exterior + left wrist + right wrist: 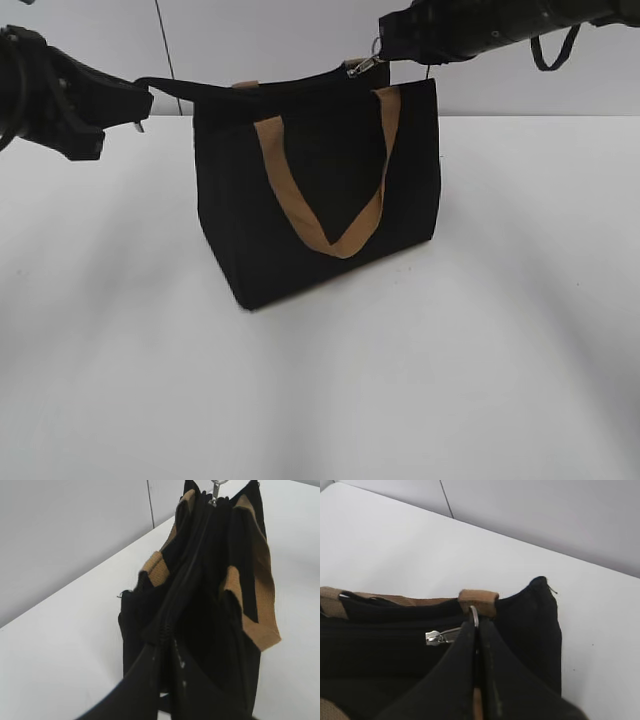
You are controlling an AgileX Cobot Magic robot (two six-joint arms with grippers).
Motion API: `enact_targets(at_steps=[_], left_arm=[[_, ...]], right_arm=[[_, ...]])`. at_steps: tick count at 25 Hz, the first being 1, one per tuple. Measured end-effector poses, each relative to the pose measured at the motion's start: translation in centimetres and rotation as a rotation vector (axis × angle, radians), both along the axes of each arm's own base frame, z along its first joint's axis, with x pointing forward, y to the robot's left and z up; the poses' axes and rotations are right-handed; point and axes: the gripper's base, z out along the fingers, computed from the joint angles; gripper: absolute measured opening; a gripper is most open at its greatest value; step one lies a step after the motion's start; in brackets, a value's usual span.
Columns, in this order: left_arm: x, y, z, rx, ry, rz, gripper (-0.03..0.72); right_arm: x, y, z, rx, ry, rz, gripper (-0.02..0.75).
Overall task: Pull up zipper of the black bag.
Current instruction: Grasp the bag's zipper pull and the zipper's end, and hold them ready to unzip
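A bare stretch of the white desk (pixel 320 400) is seen nearest in the exterior view. Behind it, the black bag (pixel 320 190) is stood upright near the middle of the desk, one corner turned toward the viewer. A tan handle (pixel 330 190) is draped in a loop down the facing side of the bag; a second tan handle (pixel 157 567) is seen on the far side in the left wrist view.

The zipper (pixel 172 610) is run along the top edge of the bag, and in the left wrist view its track appears closed for most of its length. The silver pull (pixel 442 636) is placed at the right end of the top edge in the exterior view, its ring (pixel 475 616) standing up.

The left gripper (pixel 135 100) is held at the bag's upper left corner, where a black tab of fabric is stretched toward it; its fingers (pixel 145 680) are pressed together on the zipper's near end. The right gripper (pixel 385 45) is positioned at the upper right corner, and its fingers (pixel 465 670) are clamped together on the ring of the pull.

Farthest back, a pale wall (pixel 300 40) is seen behind the desk.
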Motion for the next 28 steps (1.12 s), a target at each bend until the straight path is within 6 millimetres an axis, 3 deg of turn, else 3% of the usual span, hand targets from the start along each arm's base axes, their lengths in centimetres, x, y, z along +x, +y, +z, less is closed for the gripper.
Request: enact_targets(at_steps=[10,21,25,28], left_arm=[[0.0,0.1,0.0,0.001,0.000,0.002,0.002],[-0.1,0.0,0.0,-0.008,0.005,-0.016,0.002],[0.0,-0.4,-0.5,-0.032,0.035,-0.048,0.027],[0.2,-0.4,-0.7,-0.062,0.064,-0.036,0.095]], right_arm=[[0.5,-1.2,0.0,0.007,0.003,-0.041,-0.015],[0.1,-0.7,-0.1,0.022,0.029,-0.020,-0.004],[0.0,-0.3,-0.1,0.022,0.030,-0.009,0.090],[-0.1,-0.2,0.0,0.024,0.030,-0.003,0.201]])
